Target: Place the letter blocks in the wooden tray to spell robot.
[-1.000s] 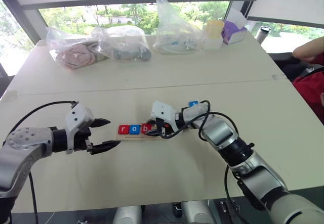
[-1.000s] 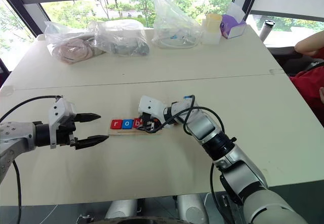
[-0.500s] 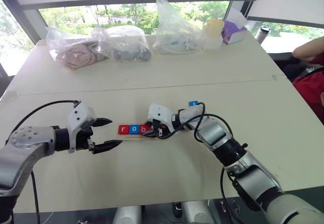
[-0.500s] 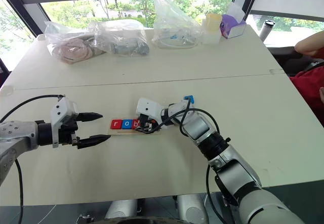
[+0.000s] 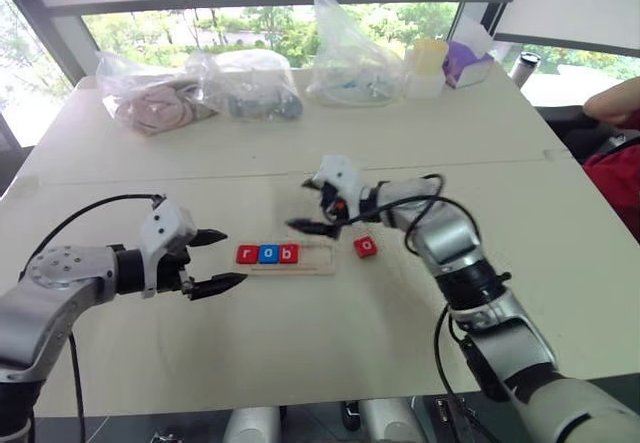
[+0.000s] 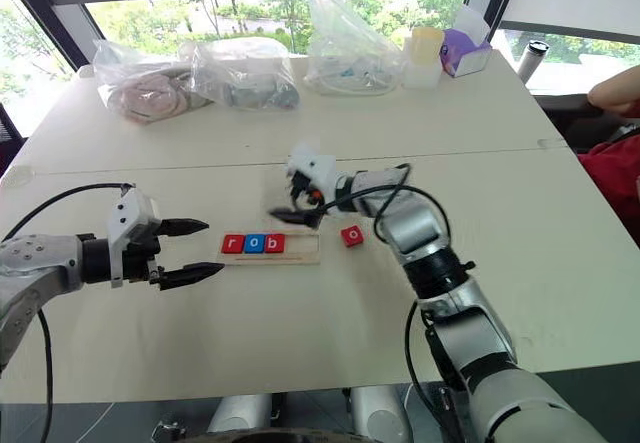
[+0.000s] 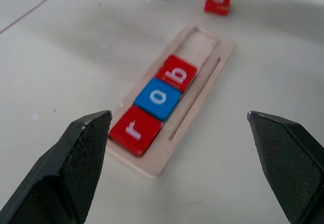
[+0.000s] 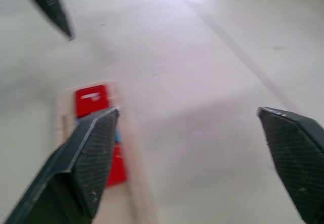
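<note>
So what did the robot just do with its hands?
The right gripper was down at the open end of the wooden tray, jaws shut. It has lifted up and away and its jaws are now open. A red o block lies on the table beside the tray, not in it. The r, o, b blocks stayed in place, and the left gripper kept open beside the tray.
</note>
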{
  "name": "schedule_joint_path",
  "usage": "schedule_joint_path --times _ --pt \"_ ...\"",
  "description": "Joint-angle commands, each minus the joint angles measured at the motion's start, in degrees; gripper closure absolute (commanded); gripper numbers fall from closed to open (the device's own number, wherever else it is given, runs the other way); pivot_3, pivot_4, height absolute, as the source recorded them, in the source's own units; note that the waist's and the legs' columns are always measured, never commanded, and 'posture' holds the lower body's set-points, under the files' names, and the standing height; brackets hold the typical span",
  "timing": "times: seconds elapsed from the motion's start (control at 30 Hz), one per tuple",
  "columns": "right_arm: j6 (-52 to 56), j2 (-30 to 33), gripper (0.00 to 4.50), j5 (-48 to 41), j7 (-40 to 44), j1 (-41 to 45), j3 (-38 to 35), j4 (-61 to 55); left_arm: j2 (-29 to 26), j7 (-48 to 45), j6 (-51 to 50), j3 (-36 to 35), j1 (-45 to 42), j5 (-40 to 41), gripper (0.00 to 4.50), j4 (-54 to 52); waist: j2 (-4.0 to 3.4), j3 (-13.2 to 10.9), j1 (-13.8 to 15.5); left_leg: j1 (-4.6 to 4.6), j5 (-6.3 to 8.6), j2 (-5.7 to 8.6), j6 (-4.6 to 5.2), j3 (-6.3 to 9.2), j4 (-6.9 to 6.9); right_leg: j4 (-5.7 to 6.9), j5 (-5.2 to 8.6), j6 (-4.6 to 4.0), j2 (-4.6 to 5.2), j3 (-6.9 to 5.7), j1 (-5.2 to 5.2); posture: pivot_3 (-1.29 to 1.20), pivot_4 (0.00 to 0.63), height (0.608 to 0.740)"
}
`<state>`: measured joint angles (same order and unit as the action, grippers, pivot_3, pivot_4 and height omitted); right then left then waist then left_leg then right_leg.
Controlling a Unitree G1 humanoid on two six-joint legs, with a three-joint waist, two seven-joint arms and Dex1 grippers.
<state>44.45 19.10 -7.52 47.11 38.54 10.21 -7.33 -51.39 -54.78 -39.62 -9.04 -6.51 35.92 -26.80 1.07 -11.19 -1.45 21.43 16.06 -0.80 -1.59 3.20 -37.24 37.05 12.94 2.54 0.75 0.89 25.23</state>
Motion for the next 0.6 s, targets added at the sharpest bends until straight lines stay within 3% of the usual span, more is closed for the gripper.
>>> schedule_joint_path --times 0.03,0.27,0.4,0.47,0.6 --pt "10.7 1.5 0.06 -1.7 -5.4 -6.1 -3.6 -12.7 1.2 0.7 -1.5 2.3 -2.5 2.4 0.00 -3.8 0.00 0.0 0.3 -0.02 0.00 0.01 0.00 -0.05 0.02 0.00 0.01 0.01 0.00 0.03 0.00 0.00 0.150 0.740" --pt "30.0 -3.2 0.06 -0.2 -19.8 -14.4 -6.1 -27.5 3.9 1.3 -1.0 6.9 -6.6 0.6 0.00 -1.7 -0.02 0.0 -0.5 -0.12 -0.02 -0.05 -0.02 -0.01 0.01 0.08 0.06 -0.05 -0.22 0.08 0.03 0.00 0.150 0.740" --pt "34.8 -6.8 0.06 0.7 -26.2 -17.3 -5.5 -30.4 4.2 0.1 0.8 8.7 -7.8 -1.4 0.00 0.9 -0.01 0.0 -0.9 -0.12 -0.05 -0.04 -0.08 0.03 0.00 0.10 0.10 -0.14 -0.22 0.05 0.01 0.00 0.150 0.740" --pt "30.1 -4.2 0.06 0.3 -25.5 -19.3 -4.0 -30.4 4.1 -0.7 1.3 9.0 -8.3 -1.7 0.00 1.8 -0.01 0.0 -1.0 -0.10 -0.06 -0.03 -0.08 -0.01 0.00 0.06 0.11 -0.13 -0.20 0.05 0.01 0.00 0.150 0.740" --pt "8.4 8.5 0.06 -3.3 -11.0 -22.2 -5.7 -27.2 3.6 -2.3 1.3 9.5 -8.6 -1.8 0.00 2.4 -0.01 0.0 -1.0 -0.03 -0.06 0.06 -0.08 -0.12 -0.02 -0.06 0.16 -0.03 -0.08 0.07 0.01 0.00 0.150 0.740"
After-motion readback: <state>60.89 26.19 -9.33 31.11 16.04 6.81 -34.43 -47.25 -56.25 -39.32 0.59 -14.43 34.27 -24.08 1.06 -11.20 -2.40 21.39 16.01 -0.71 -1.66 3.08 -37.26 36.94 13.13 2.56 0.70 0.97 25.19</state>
